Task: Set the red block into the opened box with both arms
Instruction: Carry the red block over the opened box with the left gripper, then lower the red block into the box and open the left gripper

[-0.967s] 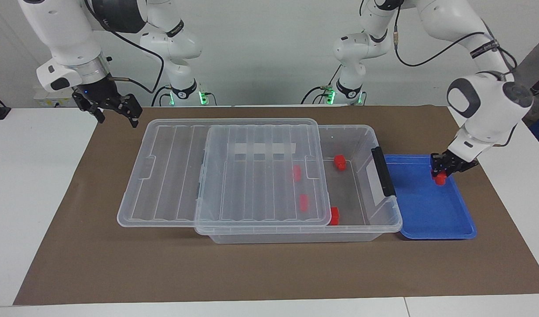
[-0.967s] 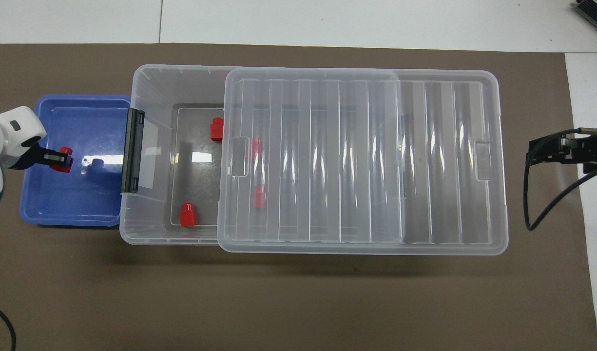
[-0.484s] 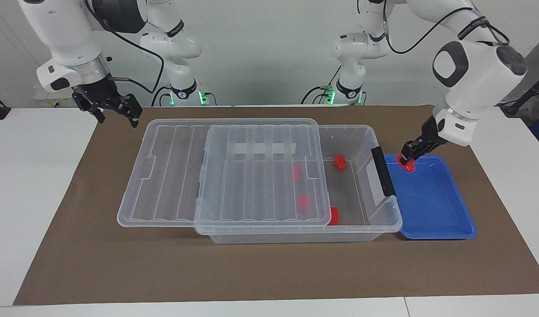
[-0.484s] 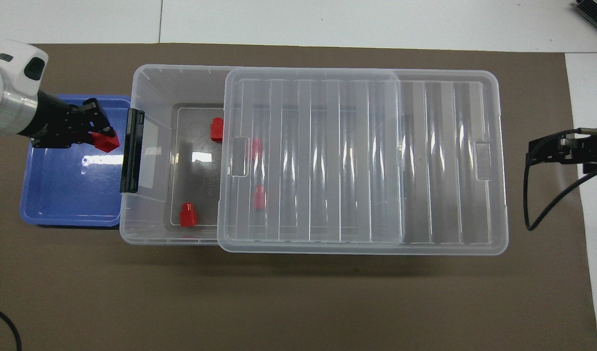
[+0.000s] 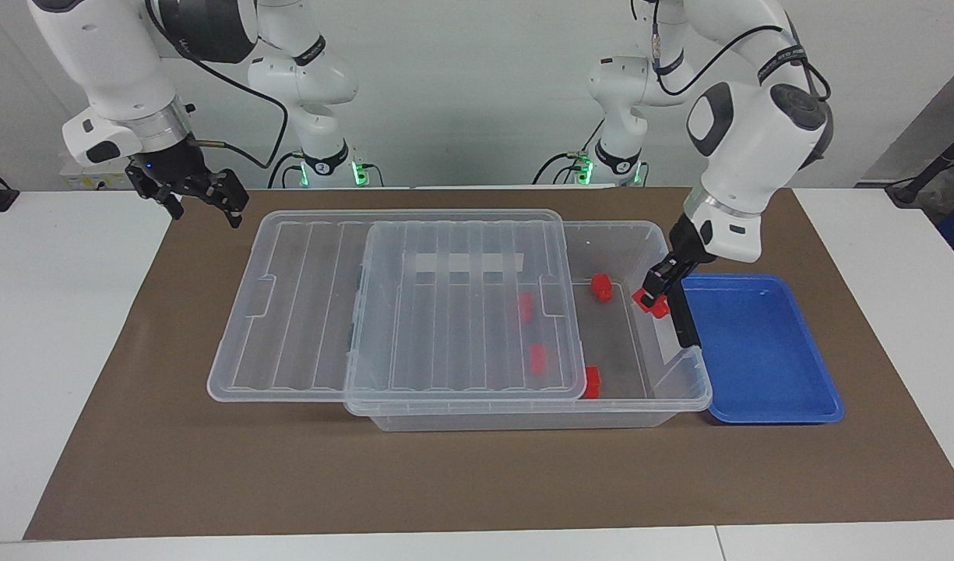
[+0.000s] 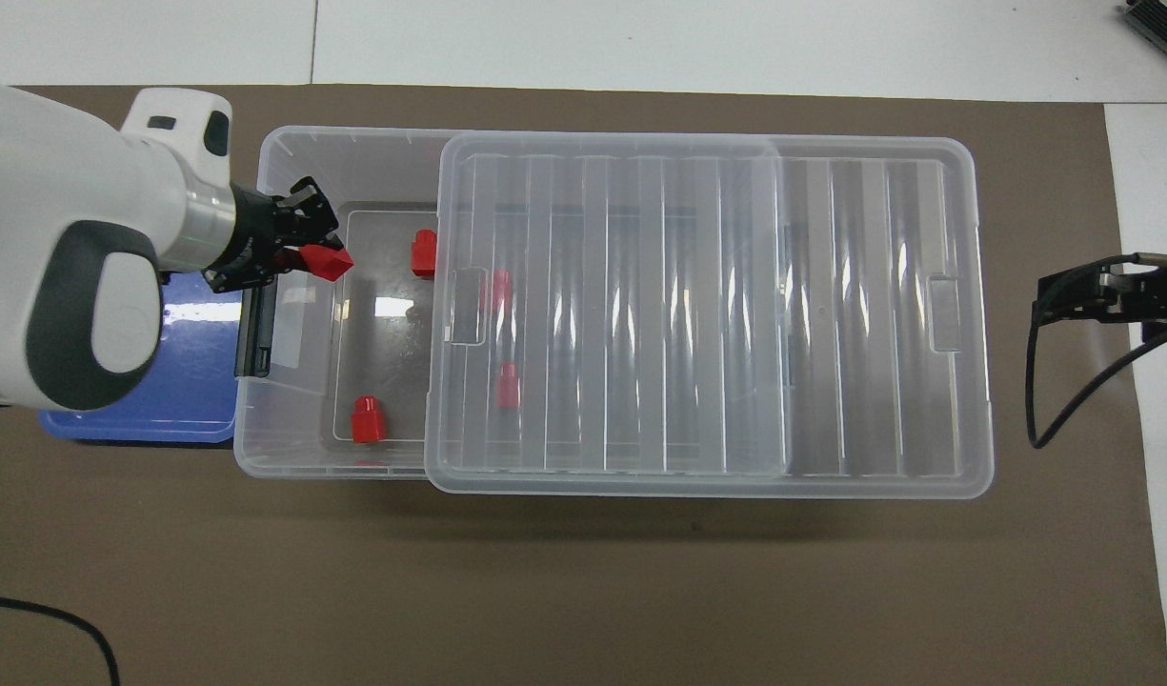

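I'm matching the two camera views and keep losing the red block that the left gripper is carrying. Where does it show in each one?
Facing view: the red block, shut in the left gripper, is over the box's open end, right of centre.
Overhead view: the same block is at upper left, just inside the box.
Shared landmark: the box's black handle, right beside the block in both views.

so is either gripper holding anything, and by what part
The left gripper pinches a red block by its upper end, over the box opening. The right gripper holds nothing.
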`<state>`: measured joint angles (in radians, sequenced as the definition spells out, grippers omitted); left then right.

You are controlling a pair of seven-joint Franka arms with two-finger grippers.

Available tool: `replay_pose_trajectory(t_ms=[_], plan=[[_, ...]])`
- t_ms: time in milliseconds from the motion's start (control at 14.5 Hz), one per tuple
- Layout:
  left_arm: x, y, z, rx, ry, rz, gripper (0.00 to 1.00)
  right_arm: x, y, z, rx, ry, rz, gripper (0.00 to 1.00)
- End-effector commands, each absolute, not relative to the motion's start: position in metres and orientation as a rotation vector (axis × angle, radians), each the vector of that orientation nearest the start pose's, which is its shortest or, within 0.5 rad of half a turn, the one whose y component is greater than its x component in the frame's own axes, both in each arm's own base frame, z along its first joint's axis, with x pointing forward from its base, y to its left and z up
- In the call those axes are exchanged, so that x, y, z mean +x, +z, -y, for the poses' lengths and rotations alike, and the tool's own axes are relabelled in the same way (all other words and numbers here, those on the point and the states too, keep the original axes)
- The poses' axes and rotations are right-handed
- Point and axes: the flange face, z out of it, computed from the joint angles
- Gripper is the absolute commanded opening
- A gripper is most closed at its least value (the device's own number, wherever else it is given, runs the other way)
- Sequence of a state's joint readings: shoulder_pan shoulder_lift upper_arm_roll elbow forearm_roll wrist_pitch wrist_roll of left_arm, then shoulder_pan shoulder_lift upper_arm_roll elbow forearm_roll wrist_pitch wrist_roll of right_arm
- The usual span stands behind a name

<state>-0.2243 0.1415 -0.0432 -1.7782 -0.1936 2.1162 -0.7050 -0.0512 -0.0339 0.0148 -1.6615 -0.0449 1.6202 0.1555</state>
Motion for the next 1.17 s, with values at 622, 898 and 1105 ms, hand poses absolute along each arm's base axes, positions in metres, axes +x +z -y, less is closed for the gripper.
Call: replay_pose_trajectory(t_ms=[622,898,1105], plan=[[0.548,0.383,0.217,-3.215,-0.276,0.243,0.0,0.531,0.554,0.065,-3.134,-0.126,-0.391,0.0],[0.546,0.344,0.232,-3.208,-0.221,0.183,0.0,0.536,0.535,0.082,-3.132,-0.162,-0.428,0.0],[0.547,0.309,0.247,-3.201,-0.246,0.117,0.0,0.538,0.518,0.085,-3.129,-0.169,-0.437,0.0]])
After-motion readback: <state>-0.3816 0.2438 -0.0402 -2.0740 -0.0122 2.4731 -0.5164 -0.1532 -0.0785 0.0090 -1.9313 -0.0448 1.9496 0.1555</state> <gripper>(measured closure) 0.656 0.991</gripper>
